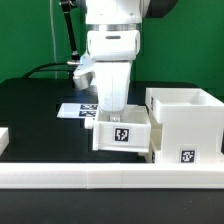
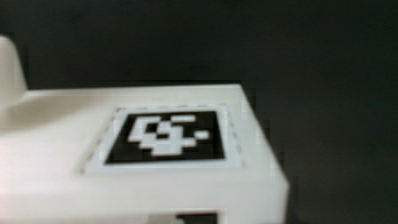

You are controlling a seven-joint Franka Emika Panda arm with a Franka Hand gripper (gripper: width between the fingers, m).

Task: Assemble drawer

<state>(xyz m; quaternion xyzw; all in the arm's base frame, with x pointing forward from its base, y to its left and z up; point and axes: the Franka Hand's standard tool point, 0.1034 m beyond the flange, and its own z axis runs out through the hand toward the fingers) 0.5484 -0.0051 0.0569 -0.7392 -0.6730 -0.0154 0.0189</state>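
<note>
In the exterior view the arm's white wrist comes down from the top centre of the frame, and the jaws (image 1: pixel 112 108) hold a small white tray (image 1: pixel 124 134) up at lower centre, off the black counter (image 1: pixel 35 110); the wrist housing hides the fingertips, so I cannot tell whether the jaws are wide or narrow. The tray shows a black-and-white square tag on the face turned to the camera; its inside is hidden behind the arm, so whatever it may hold cannot be made out. Just beside it, toward the right of the frame and touching or nearly touching, stands the large cube-like housing (image 1: pixel 186 124); its top is open, its walls are thick and white, and the part of its hollow that shows has nothing in it; a small tag sits low on its front face. Behind the tray, left of centre, the marker board (image 1: pixel 73 109) lies flat on the counter with its tags partly covered by the arm; a long low white border bar (image 1: pixel 100 180) runs across the bottom of the frame in front of both parts. The wrist view is blurred; it shows a white block (image 2: pixel 71 150) with a square tag on its upper face filling the lower left, the dark counter behind it, and neither finger.
</note>
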